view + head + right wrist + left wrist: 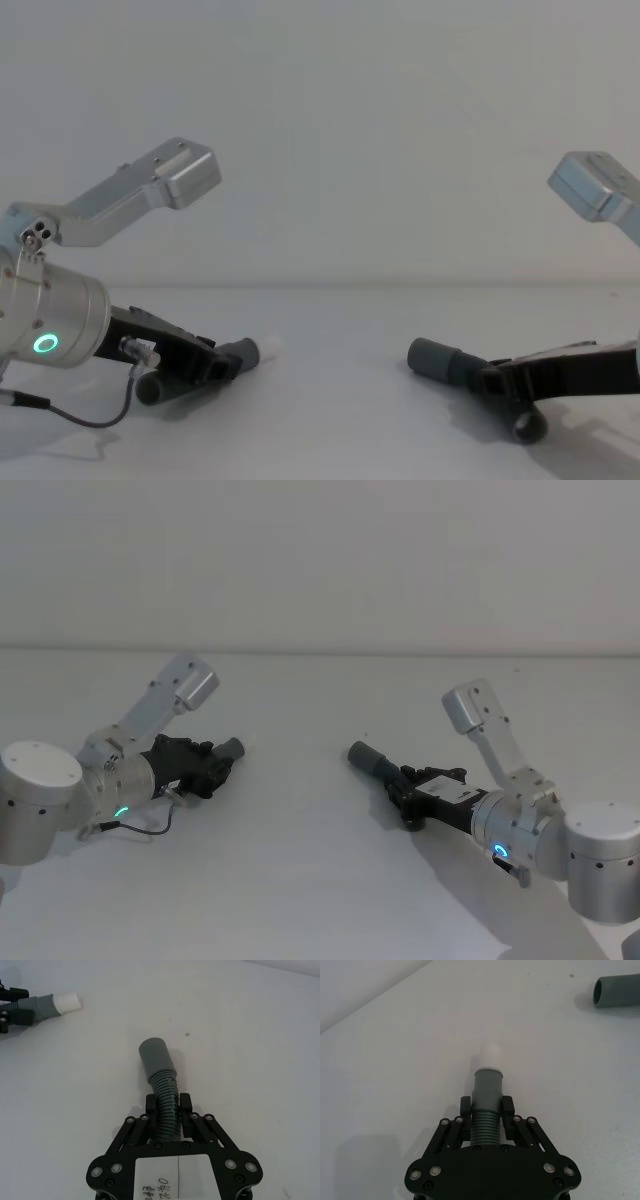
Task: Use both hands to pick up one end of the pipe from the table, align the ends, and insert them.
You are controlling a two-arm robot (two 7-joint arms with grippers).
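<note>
Right gripper clamped on grey hose, cuff pointing 10 o'clock in head view. Left gripper clamped on white-tipped hose, tip pointing 2 o'clock. Both low at desk; cuff lies well apart, 3 o'clock from tip.

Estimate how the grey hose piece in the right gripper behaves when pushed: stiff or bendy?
Probably bendy: the right gripper holds the hose piece on its ribbed, curved middle. The smooth cuff looks stiffer. Being round, it might roll if dropped.

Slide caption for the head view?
Left gripper holds the white-tipped hose piece, right gripper the cuffed piece, facing each other, apart.
</note>
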